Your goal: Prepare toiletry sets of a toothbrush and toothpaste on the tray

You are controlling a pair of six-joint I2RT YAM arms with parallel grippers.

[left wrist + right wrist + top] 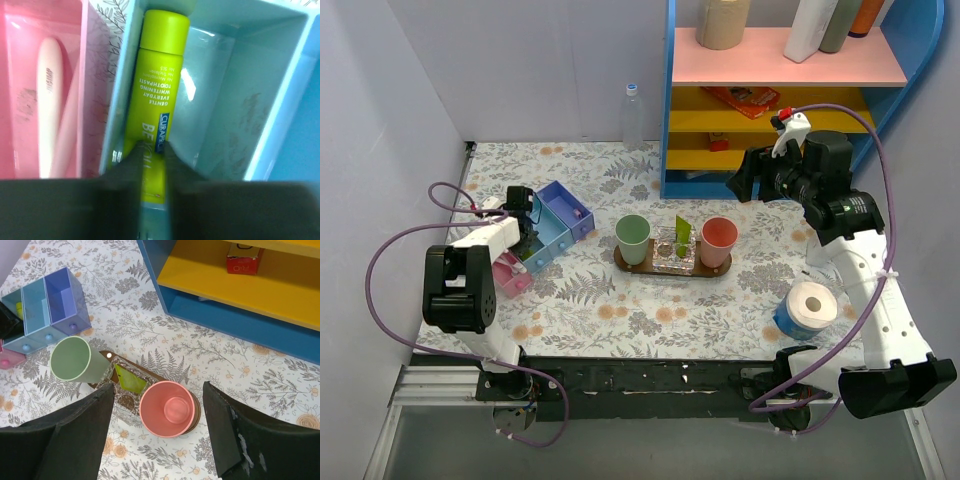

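The dark-brown oval tray (621, 263) carries a green cup (632, 240), a clear square holder (674, 252) with a lime-green flat piece (682, 229) in it, and a pink cup (718, 242). My left gripper (525, 236) reaches into the organiser (556, 222). In the left wrist view the gripper (152, 160) is shut on a lime-green toothpaste tube (159, 85) lying in the light-blue compartment. A pale toothbrush (48, 100) lies in the pink compartment. My right gripper (748, 182) hangs open above the pink cup (167, 410), with the tray (145, 372) and holder (129, 390) below it.
A blue shelf unit (770, 100) with bottles stands at the back right, with a red box (241, 260) on its yellow shelf. A toilet-paper roll (807, 308) stands at the near right. A clear bottle (633, 115) stands against the back wall.
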